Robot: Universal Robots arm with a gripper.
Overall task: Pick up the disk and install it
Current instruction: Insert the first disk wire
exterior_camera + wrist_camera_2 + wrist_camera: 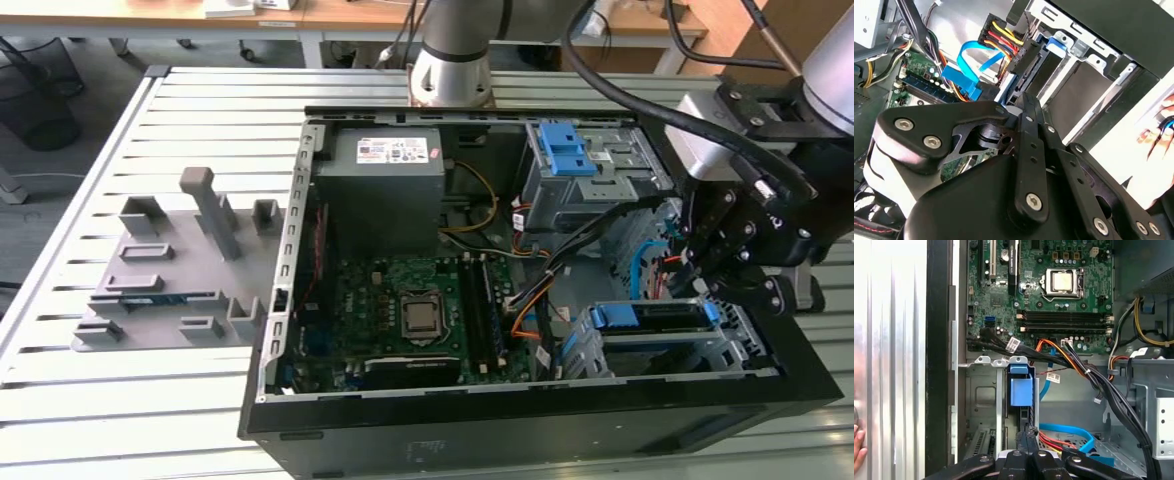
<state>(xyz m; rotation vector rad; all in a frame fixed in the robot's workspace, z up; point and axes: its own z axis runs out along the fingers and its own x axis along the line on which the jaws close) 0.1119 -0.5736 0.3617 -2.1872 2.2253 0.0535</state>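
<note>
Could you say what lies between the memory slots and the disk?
First wrist view: black and orange cables cross between the black memory slots and blue-railed disk.

Arm (447, 55): silver-grey tubular column, twelve o'clock in the exterior view; thick black cable (574, 55) looped at one o'clock. Gripper (1026, 100): matte black linkage plates, silver screws (1033, 201).

A slatted metal table (200, 110) stands on a grey floor (40, 220); beyond the table's far edge run pale wooden desks (147, 12).
</note>
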